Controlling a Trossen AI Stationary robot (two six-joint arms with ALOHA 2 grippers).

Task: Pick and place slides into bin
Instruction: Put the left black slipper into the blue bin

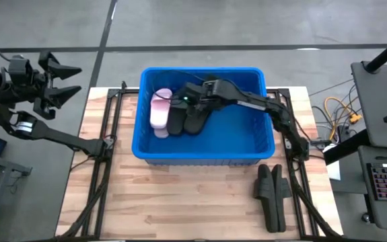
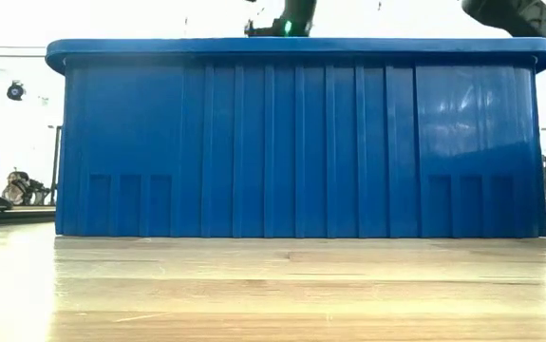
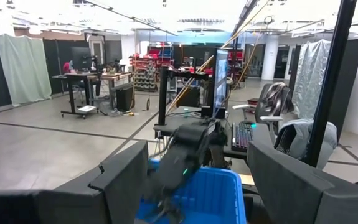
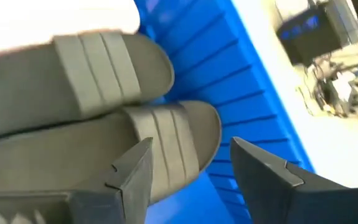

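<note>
The blue bin point(image 1: 203, 144) stands mid-table, and its ribbed wall point(image 2: 301, 142) fills the low view. Inside, at its far left, lie pale pink slides point(image 1: 160, 111) and two black slides point(image 1: 185, 118) side by side on the bin floor; the black ones point(image 4: 104, 112) show in the right wrist view. My right gripper point(image 1: 182, 99) point(image 4: 191, 162) hovers open just above the nearer black slide, holding nothing. Two more black slides point(image 1: 272, 196) lie on the table at the near right. My left gripper point(image 1: 68, 82) point(image 3: 197, 180) waits open, raised off the table's far left.
The right arm point(image 2: 287, 19) reaches over the bin's rim from the right. The bin's right half is bare floor point(image 1: 240, 124). Dark frame rails point(image 1: 102, 168) run along both table sides. A monitor, a keyboard and cables point(image 1: 344, 114) sit beyond the right edge.
</note>
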